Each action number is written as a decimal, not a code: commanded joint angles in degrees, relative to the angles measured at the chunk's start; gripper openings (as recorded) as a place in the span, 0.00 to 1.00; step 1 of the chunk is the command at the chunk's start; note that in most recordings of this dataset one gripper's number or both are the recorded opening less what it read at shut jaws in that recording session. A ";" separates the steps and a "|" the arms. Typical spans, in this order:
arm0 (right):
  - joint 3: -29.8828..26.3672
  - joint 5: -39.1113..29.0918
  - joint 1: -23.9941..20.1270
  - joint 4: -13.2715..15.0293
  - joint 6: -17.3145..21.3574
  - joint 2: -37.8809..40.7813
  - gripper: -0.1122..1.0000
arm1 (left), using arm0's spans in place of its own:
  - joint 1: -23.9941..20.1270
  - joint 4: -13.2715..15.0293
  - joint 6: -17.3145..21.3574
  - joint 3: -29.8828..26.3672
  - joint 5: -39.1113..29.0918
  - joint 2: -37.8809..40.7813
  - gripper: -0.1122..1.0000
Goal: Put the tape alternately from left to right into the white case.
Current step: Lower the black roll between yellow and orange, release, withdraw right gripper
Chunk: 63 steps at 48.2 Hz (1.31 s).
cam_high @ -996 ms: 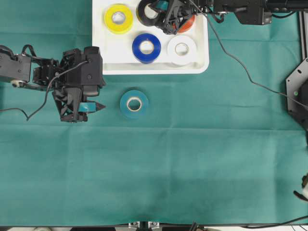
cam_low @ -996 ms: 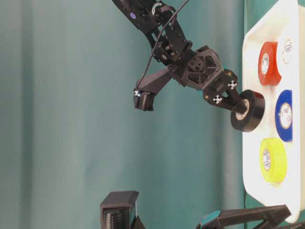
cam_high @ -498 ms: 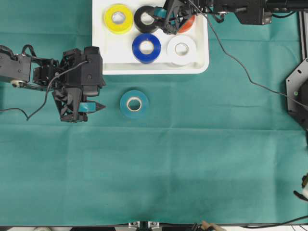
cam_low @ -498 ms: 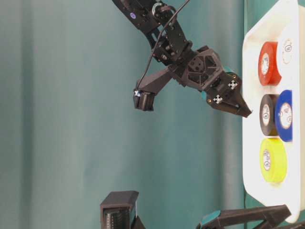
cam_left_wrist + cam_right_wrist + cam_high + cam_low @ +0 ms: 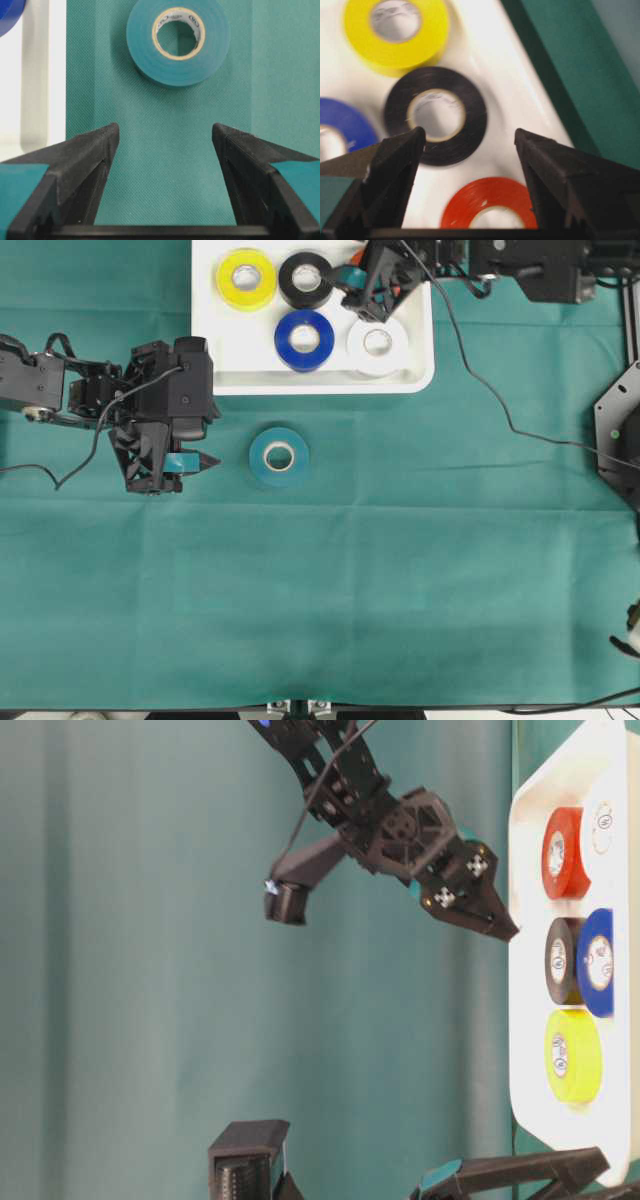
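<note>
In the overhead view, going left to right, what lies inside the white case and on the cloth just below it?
Left gripper, teal tape roll on the cloth; in the shallow white plastic case: yellow tape roll, black tape roll, glossy blue tape roll, white tape roll.

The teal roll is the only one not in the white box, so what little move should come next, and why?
Probably the left arm's fingers should ease forward until they straddle the teal roll. They stand open and empty, the roll lies flat on the cloth just ahead of them, and the other five rolls already sit in the white case. The right fingers are open above the black roll.
</note>
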<state>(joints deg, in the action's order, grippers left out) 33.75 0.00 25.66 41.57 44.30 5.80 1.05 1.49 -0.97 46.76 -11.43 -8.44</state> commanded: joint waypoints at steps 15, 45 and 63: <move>6.06 5.89 -4.75 0.09 0.18 -9.49 0.81 | 0.18 0.09 0.09 -0.88 1.58 -0.44 0.93; 19.42 11.87 -15.82 0.09 0.18 -20.65 0.81 | 0.26 0.09 0.18 -0.79 3.60 -0.35 0.93; 23.64 11.87 -20.57 0.09 0.26 -23.55 0.81 | 0.18 0.09 0.26 -2.29 3.52 2.11 0.93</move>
<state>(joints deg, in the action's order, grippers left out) 57.66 11.43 5.63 41.66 44.47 -16.88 1.05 1.49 -0.70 46.05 -8.35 -6.24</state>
